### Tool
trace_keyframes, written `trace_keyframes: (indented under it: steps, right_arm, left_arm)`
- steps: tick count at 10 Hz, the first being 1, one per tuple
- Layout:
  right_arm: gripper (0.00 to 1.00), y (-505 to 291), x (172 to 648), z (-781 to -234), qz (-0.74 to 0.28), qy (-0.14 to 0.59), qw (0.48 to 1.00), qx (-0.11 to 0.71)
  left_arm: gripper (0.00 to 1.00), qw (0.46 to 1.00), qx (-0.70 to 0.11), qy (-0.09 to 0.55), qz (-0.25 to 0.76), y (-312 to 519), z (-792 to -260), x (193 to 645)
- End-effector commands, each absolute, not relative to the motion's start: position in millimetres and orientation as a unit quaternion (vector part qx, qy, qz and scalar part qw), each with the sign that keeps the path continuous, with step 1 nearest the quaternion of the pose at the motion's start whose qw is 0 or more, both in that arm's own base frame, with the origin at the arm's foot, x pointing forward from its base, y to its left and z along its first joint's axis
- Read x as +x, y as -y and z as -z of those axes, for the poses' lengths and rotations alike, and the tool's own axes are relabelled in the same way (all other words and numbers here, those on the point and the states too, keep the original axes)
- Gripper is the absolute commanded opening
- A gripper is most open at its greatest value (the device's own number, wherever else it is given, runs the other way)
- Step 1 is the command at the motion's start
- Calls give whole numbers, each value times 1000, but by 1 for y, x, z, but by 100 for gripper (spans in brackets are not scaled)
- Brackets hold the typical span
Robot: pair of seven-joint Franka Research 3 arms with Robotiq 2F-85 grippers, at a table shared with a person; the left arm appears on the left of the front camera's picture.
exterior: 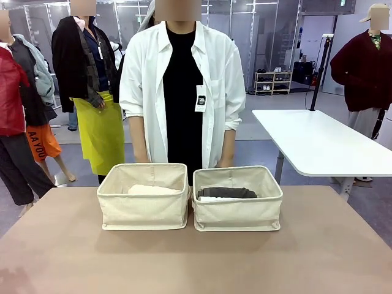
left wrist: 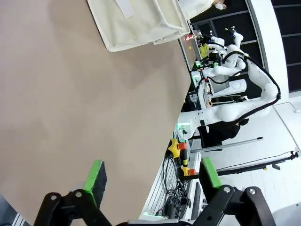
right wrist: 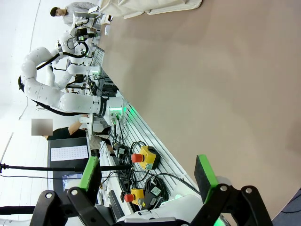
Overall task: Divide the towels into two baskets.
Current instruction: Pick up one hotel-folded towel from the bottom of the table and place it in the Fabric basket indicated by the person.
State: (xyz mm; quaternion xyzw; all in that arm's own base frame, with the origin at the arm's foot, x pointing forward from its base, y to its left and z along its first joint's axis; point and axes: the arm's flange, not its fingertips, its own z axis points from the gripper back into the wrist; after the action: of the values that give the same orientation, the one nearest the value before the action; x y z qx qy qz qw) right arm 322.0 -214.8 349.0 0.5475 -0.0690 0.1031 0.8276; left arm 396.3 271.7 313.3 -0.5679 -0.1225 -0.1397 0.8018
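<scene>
Towels (exterior: 227, 192) in 2 canvas baskets (exterior: 144, 210) (rectangular).

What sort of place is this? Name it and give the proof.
Probably a robot lab or data-collection hall: other white robot arms at neighbouring benches, emergency-stop buttons along the table edge, and more white worktables on an open floor.

A white table (exterior: 318, 144) stands on the grey floor (exterior: 269, 119) at the right. Behind it, glass partitions (exterior: 245, 37) and what looks like a low shelf (exterior: 273, 82) line the back.
</scene>
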Motion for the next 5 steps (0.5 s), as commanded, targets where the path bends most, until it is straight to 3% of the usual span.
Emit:
trace_keyframes:
  steps: [1, 5]
  right_arm:
    - [100, 215, 318, -351, -107, 67, 828, 546]
    - [100, 215, 318, -351, -107, 67, 828, 546]
  left_arm:
    - [100, 800, -570, 125, 139, -270, -313, 393]
    - [100, 800, -570, 125, 139, -270, -313, 393]
